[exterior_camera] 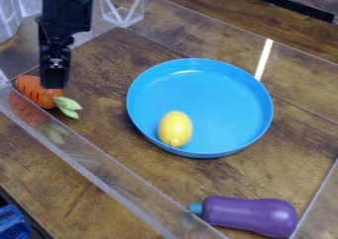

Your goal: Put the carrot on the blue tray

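Observation:
The carrot [38, 92], orange with a light green leafy top, lies on the wooden table at the left, close to the clear wall. My gripper [53, 73] points straight down just above the carrot's orange end, jaws open, nothing between them. The blue tray [244, 85], a wide round dish with a raised rim, sits in the middle of the table to the right of the carrot.
A yellow lemon [175, 128] lies inside the tray near its front rim. A purple eggplant [248, 214] lies at the front right. Clear plastic walls [93, 169] border the table along the left and front.

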### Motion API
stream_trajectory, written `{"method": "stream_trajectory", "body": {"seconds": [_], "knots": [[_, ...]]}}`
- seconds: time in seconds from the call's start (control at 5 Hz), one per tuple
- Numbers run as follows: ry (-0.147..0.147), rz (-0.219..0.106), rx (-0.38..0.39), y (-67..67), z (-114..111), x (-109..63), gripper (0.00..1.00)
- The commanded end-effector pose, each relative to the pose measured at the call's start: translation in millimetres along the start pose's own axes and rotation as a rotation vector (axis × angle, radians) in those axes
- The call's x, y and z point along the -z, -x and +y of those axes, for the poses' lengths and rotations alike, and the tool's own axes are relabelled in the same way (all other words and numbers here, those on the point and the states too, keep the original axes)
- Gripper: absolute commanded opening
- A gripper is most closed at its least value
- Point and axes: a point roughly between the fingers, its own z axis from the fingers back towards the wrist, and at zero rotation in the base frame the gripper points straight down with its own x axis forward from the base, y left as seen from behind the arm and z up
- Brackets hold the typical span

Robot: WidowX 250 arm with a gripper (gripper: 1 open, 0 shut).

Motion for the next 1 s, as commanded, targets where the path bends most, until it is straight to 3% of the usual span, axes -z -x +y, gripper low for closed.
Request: {"method": "stream_trajectory", "body": {"seconds": [0.0, 0.8], "knots": [[-0.025, -0.009, -0.003, 6.8, 12, 3.4, 1.0], [-0.034, -0.009, -0.016, 15.7, 34, 43.2, 1.0]]}}
